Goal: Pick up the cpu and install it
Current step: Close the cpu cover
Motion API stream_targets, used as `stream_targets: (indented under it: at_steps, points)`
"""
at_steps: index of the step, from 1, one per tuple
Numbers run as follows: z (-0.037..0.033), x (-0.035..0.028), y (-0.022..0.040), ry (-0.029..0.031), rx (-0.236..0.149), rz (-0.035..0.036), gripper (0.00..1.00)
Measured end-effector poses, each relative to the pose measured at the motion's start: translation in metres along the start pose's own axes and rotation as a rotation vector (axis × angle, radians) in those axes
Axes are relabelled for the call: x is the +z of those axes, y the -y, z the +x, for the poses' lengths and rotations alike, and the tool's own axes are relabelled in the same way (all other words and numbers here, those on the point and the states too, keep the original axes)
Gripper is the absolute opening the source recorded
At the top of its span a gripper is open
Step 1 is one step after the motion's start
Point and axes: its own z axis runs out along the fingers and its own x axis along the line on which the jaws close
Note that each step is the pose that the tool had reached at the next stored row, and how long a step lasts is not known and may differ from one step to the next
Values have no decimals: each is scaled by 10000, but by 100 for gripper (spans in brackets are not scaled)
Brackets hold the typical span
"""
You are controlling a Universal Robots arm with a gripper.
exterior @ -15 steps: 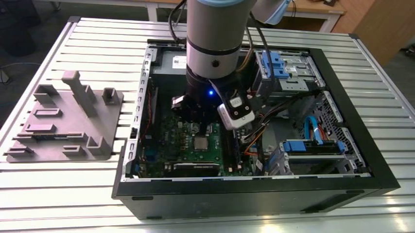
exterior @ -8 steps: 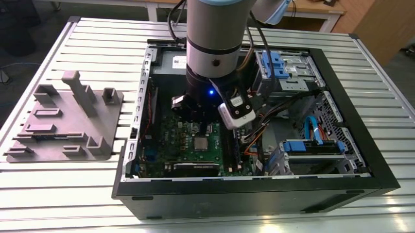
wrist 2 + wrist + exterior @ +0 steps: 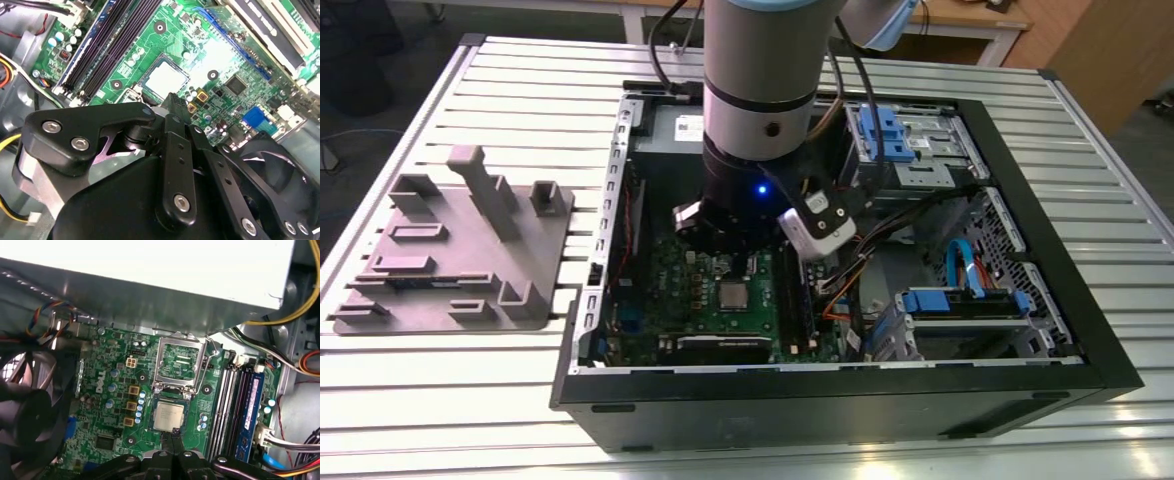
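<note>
Your end effector (image 3: 175,437), fingers pressed together and empty, hovers just beside the socketed small silvery-grey square cpu (image 3: 168,416).

White lettering is printed on the green motherboard (image 3: 98,385), toward its fan-side edge. I see faint marks on the cpu (image 3: 168,416) lid, too small to read. The white sticker (image 3: 686,127) on the power supply is also unreadable.

Open PC case (image 3: 1107,372) on slatted table (image 3: 520,80); grey fixture plate (image 3: 454,255) beside it (exterior view's left), green motherboard (image 3: 670,300) inside.
</note>
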Motion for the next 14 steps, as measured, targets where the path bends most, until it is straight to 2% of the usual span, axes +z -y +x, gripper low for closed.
stream_targets:
  at_steps: [14]
  points:
    - [0,0,0,4,-157,1,10]
